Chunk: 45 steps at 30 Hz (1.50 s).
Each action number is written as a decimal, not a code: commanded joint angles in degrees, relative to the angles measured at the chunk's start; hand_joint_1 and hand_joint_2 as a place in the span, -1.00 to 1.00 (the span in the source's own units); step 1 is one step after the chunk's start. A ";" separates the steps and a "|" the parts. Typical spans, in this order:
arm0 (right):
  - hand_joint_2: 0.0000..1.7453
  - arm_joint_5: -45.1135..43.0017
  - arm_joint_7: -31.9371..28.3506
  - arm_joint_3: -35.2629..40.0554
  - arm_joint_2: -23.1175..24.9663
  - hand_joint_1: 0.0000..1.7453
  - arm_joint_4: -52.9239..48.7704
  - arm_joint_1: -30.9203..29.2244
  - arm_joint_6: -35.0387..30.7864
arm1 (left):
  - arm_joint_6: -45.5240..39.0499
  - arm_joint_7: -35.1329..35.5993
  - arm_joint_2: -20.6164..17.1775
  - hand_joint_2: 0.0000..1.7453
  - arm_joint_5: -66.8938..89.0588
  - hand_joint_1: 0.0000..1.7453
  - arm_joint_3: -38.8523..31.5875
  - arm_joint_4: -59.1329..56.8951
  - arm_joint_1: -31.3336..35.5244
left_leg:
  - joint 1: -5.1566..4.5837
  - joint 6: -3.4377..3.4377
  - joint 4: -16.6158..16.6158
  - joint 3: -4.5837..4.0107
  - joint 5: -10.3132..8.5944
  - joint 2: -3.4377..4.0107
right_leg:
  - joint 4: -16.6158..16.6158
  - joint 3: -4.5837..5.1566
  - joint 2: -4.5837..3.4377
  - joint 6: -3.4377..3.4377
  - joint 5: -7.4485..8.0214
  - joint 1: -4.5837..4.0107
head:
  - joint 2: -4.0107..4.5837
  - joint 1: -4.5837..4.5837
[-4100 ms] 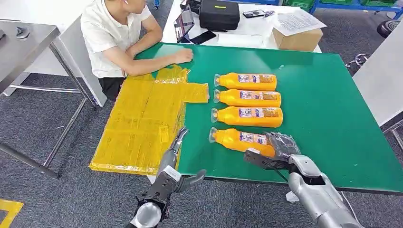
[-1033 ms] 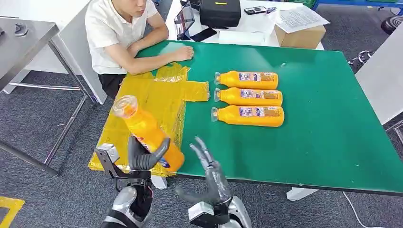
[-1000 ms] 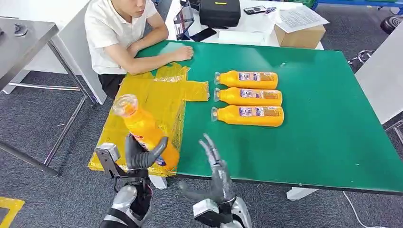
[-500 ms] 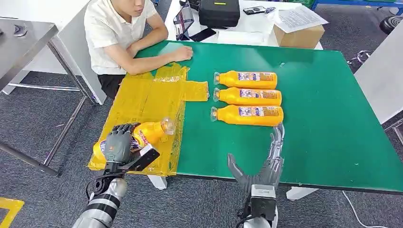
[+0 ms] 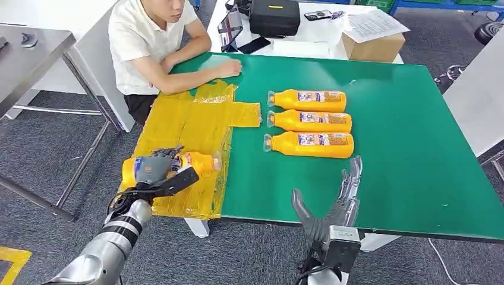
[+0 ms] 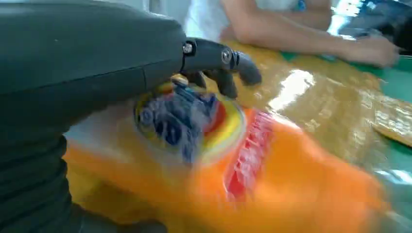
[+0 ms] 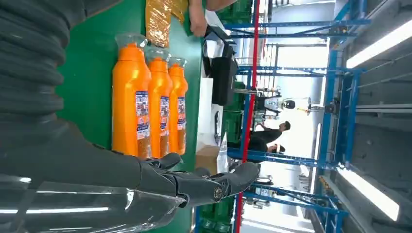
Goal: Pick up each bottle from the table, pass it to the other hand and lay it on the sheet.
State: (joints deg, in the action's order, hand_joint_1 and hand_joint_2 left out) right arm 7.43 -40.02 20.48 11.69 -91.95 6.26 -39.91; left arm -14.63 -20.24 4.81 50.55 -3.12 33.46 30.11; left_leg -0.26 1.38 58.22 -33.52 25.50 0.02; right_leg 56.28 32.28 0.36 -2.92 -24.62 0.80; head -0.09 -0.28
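An orange bottle (image 5: pixel 199 161) with a clear cap lies on its side at the near end of the yellow sheet (image 5: pixel 190 127). My left hand (image 5: pixel 156 170) grips it around the middle. Up close in the left wrist view, the bottle (image 6: pixel 272 170) is blurred under my fingers (image 6: pixel 218 63). Three more orange bottles (image 5: pixel 309 100) (image 5: pixel 312 121) (image 5: pixel 312 144) lie side by side on the green table (image 5: pixel 404 160). My right hand (image 5: pixel 337 203) is open at the table's front edge, fingers spread, just short of the nearest bottle (image 7: pixel 128 97).
A person sits at the table's far left corner, with a hand (image 5: pixel 229 68) resting on the green top by the sheet. A black case (image 5: pixel 273 18) and a cardboard box (image 5: pixel 373 44) stand on the white table behind. A grey metal table (image 5: pixel 30 53) stands to the left.
My left hand has swung the bottle down from a raised tilt to lie flat on the sheet. My right hand has drawn away to the right, toward the row of bottles.
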 commanded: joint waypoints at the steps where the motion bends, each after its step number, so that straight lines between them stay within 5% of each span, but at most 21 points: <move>1: 1.00 -2.09 0.02 2.32 -3.00 -1.00 2.10 -2.49 -0.09 | 13.15 -3.23 -0.33 1.00 -5.39 -1.00 4.92 1.22 0.52 | 0.04 -0.07 -0.01 0.02 0.01 0.04 | -0.03 -0.02 -0.06 0.08 0.01 -0.04 | 0.00 0.02; 9: 1.00 -2.56 0.02 2.61 -3.23 -1.00 3.29 -2.73 -0.06 | 16.01 -5.77 -1.84 1.00 -9.60 -1.00 14.13 12.87 -3.02 | 0.04 -0.09 -0.02 -0.02 0.00 -0.09 | -0.04 0.01 0.05 0.10 0.03 -0.05 | 0.00 0.04; 11: 1.00 -2.02 0.02 2.71 -3.38 -1.00 2.41 -1.83 -0.09 | 10.78 -9.21 -1.03 1.00 -11.87 -1.00 15.47 20.84 -6.94 | 0.09 -0.15 -0.05 -0.02 0.00 -0.11 | -0.07 0.00 0.06 0.16 0.03 -0.10 | 0.00 0.02; 16: 1.00 4.73 0.02 0.37 -0.65 -1.00 5.99 -0.57 -0.09 | -9.59 -19.53 10.26 1.00 -33.35 -1.00 16.53 47.67 -20.11 | 0.02 -0.04 0.03 -0.19 0.05 -0.19 | -0.02 0.13 0.18 0.03 -0.05 -0.03 | 0.00 0.07; 18: 1.00 11.34 0.28 2.99 -2.45 -1.00 21.79 -4.80 -0.06 | -18.72 -18.47 10.06 1.00 -41.85 -1.00 23.02 54.66 -24.09 | 0.04 -0.02 0.00 -0.23 0.07 -0.23 | -0.14 0.11 0.27 0.02 -0.07 -0.06 | 0.00 0.02; 20: 1.00 12.97 0.02 1.27 -2.63 -1.00 22.75 -5.40 -0.09 | -19.41 -17.51 8.91 1.00 -45.80 -1.00 24.95 54.94 -24.92 | 0.05 -0.04 -0.13 -0.14 0.08 -0.02 | -0.28 0.06 0.00 0.05 0.02 -0.07 | 0.00 0.02; 21: 1.00 25.85 0.02 -5.30 -0.81 -1.00 26.04 -5.14 -0.09 | -14.13 -12.18 7.53 1.00 -53.63 -1.00 26.55 53.76 -25.83 | 0.05 -0.05 -0.07 -0.22 0.12 0.04 | -0.22 0.14 -0.08 0.06 0.02 -0.07 | 0.00 0.02; 22: 1.00 25.70 0.02 -5.41 -1.15 -1.00 26.38 -5.35 -0.09 | -13.85 -12.97 7.25 1.00 -54.34 -1.00 26.64 53.10 -26.17 | 0.04 -0.09 -0.10 -0.15 0.13 0.04 | -0.25 0.10 -0.06 0.09 0.00 -0.06 | 0.00 0.04; 25: 1.00 46.50 0.87 -16.63 0.02 -1.00 26.23 -4.80 -0.09 | -6.39 -8.54 6.07 1.00 -63.48 -1.00 27.90 49.54 -26.96 | 0.00 -0.09 -0.16 -0.23 0.03 -0.30 | -0.32 0.12 0.28 0.08 -0.01 -0.03 | 0.00 0.02; 28: 1.00 57.42 3.08 -21.46 -1.65 -1.00 24.05 -5.51 -0.09 | -6.58 -11.07 6.12 1.00 -61.88 -1.00 28.65 46.98 -27.55 | -0.03 -0.04 -0.10 -0.34 0.03 -0.23 | -0.24 0.27 0.26 0.03 0.01 0.00 | 0.00 0.02; 31: 1.00 61.59 10.35 -19.14 -6.99 -1.00 27.25 -9.22 -0.09 | -5.83 -10.83 6.22 1.00 -62.01 -1.00 29.60 45.89 -27.31 | -0.02 0.01 -0.07 -0.36 0.01 -0.20 | -0.22 0.26 0.23 0.02 0.01 0.00 | 0.00 0.02; 35: 1.00 60.93 10.50 -18.75 -7.64 -1.00 27.66 -9.68 -0.09 | -5.82 -10.83 6.25 1.00 -62.01 -1.00 29.61 45.82 -27.25 | -0.06 0.01 -0.06 -0.37 0.01 -0.19 | -0.19 0.27 0.23 0.01 0.03 0.02 | 0.00 0.04; 37: 1.00 61.55 18.71 -13.32 -12.53 -1.00 32.91 -13.31 -0.09 | -4.85 -10.19 6.30 1.00 -61.99 -1.00 29.78 45.55 -26.75 | -0.03 -0.02 -0.08 -0.30 0.01 -0.15 | -0.23 0.21 0.17 0.05 0.04 -0.01 | 0.00 0.02; 45: 1.00 57.09 24.90 -5.32 -18.18 -1.00 47.92 -26.97 3.25 | -3.11 -8.36 6.80 1.00 -63.07 -1.00 33.01 44.00 -23.73 | -0.06 0.03 0.01 -0.44 0.00 -0.02 | -0.14 0.37 0.07 -0.01 0.09 0.02 | 0.00 0.07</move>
State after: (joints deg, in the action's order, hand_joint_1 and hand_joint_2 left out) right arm 66.40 -18.88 6.49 -0.33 -62.83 -7.15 -39.89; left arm -18.60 -29.88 12.81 -11.58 26.12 81.33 2.65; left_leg -0.34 1.45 58.26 -34.03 25.50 -0.16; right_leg 56.18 32.68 0.60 -2.97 -24.58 0.83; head -0.09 -0.22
